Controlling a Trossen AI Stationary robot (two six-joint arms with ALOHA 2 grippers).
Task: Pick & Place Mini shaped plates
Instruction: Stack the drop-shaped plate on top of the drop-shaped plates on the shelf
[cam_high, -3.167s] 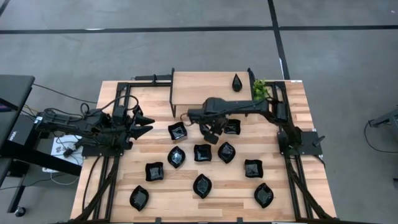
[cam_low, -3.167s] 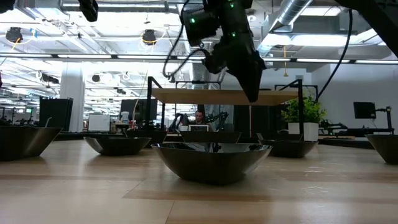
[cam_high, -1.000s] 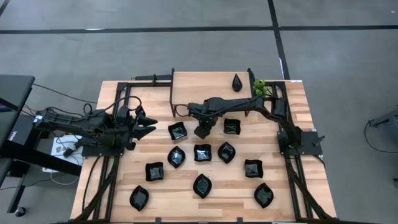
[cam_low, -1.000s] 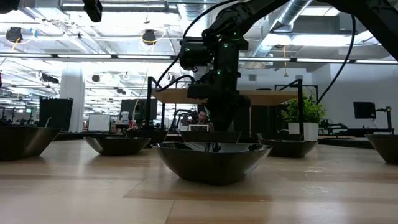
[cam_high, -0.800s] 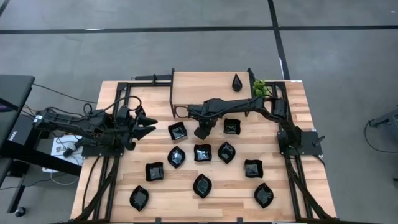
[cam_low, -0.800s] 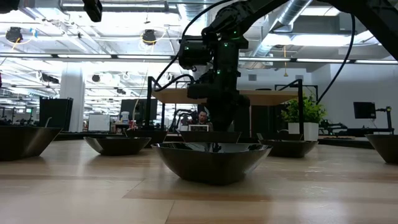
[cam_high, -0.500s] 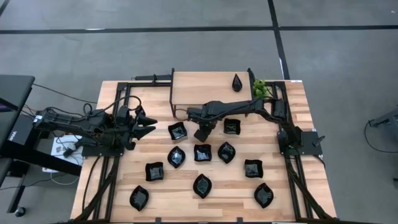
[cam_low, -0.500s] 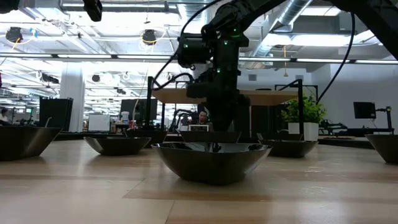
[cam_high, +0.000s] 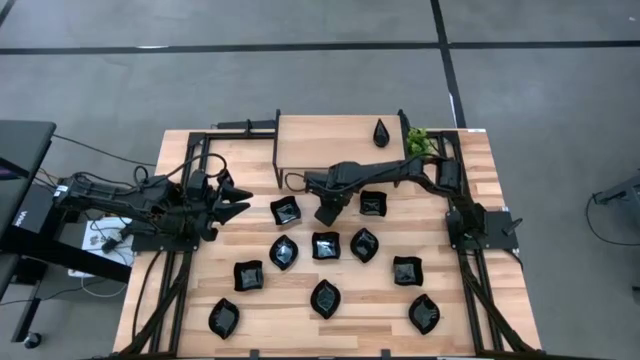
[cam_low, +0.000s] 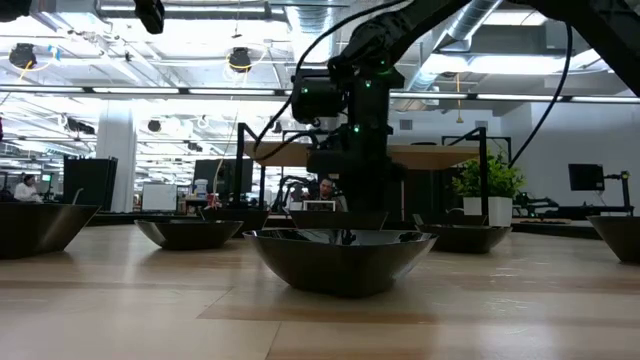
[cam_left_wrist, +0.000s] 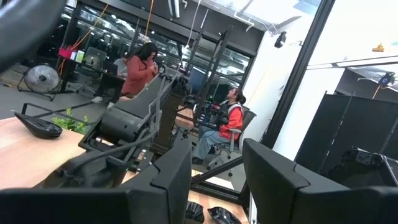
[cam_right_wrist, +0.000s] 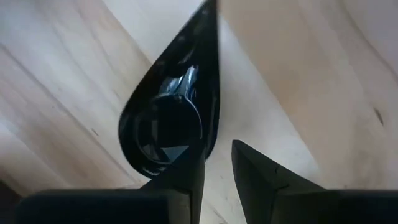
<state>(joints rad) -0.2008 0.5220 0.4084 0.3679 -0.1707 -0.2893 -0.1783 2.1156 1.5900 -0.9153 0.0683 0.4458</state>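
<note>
Your left gripper (cam_high: 238, 201) waits at the table's left edge, fingers spread on nothing. Right of it, mid-table beside the scattered mini shaped plates (cam_high: 325, 245), your right gripper (cam_high: 326, 212) hovers just above a glossy black teardrop plate (cam_right_wrist: 171, 124), fingers narrowly parted.

Small green plant (cam_high: 417, 139) at table (cam_high: 470, 170) back-right corner; seated person (cam_left_wrist: 227, 122) in bkgd.

— What colours show on the table (cam_high: 470, 300)?
— Pale wood with a straight grain; the mini shaped plates (cam_high: 325, 298) are glossy black — one teardrop plate (cam_right_wrist: 171, 124) mirrors pale light.
— Anything else?
— A green plant (cam_high: 417, 140), and dark arms.
</note>
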